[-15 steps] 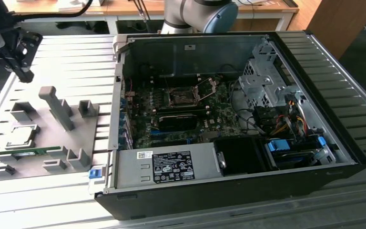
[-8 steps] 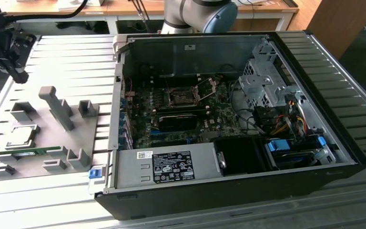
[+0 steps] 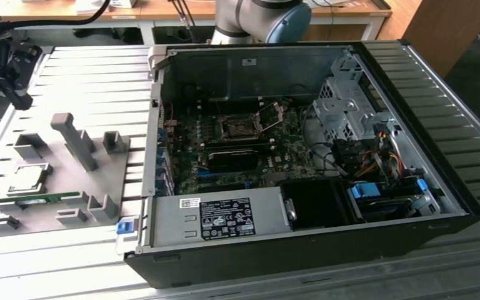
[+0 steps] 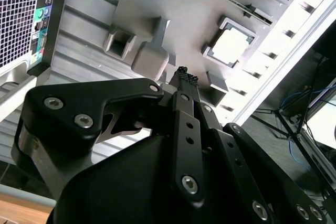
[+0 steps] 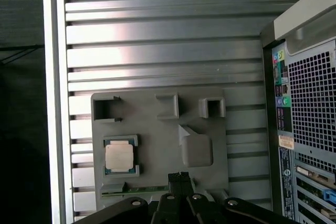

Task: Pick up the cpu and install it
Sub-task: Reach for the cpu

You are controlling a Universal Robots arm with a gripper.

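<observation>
The cpu (image 3: 25, 178) is a small silver square chip lying in a grey holder on the fixture plate (image 3: 60, 156), at the exterior view's left. Both wrist views look down on it, cpu (image 4: 231, 45) and cpu (image 5: 119, 156). My black gripper (image 3: 17, 97) hangs high above the slatted table, up and away from the plate. Its fingertips (image 4: 182, 75) sit pressed together with nothing between them, gripper (image 5: 178, 176). The open computer case (image 3: 307, 156) holds the motherboard, and its cpu socket (image 3: 242, 128) has the latch frame raised.
A green memory stick (image 3: 35, 199) lies in a slot beside the chip. Tall grey fixture blocks (image 3: 77, 140) stand up from the plate. The power supply (image 3: 219, 219) fills the case's near corner, and cables (image 3: 374, 156) crowd its right side.
</observation>
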